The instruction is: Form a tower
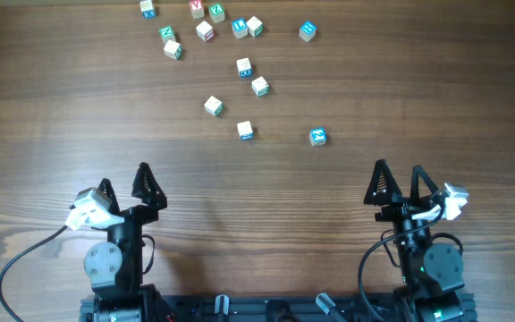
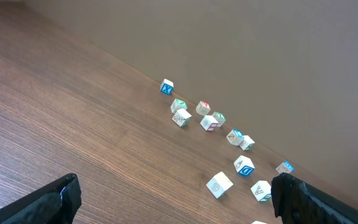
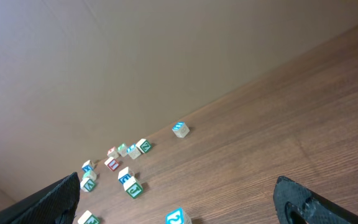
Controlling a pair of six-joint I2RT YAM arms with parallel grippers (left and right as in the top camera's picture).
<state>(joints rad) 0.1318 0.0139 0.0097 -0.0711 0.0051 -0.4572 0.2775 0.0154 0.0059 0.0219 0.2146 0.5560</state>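
Here, the wooden table [image 1: 61, 116] carries many small letter cubes [image 1: 244, 67], and all of them lie in the far part, from about 11 o'clock to 1 o'clock of the overhead view. A tower is not yet formed from them; as far as the pictures let one judge, each cube rests alone on the wood. The densest group [image 1: 205, 30] sits at 12 o'clock near the far edge, and there one red-marked cube [image 1: 197, 7] lies just beside a green-marked one [image 1: 215, 12]. A teal cube [image 1: 307, 30] lies apart at 1 o'clock. Nearer to the arms there is a loose line of pale cubes, the nearest white one [image 1: 245, 131] between a cube at its 10 o'clock [image 1: 213, 106] and a blue-faced cube [image 1: 318, 136] at its 3 o'clock. The left gripper [image 1: 125, 179] stands at 7 o'clock and the right gripper [image 1: 398, 170] at 5 o'clock, both well apart from every cube. Both have their jaws spread wide and hold nothing — in the wrist views the dark fingers [image 2: 55, 202] of the left and the fingers [image 3: 303, 202] of the right show only at the lower corners, with wood and several cubes in view between them.
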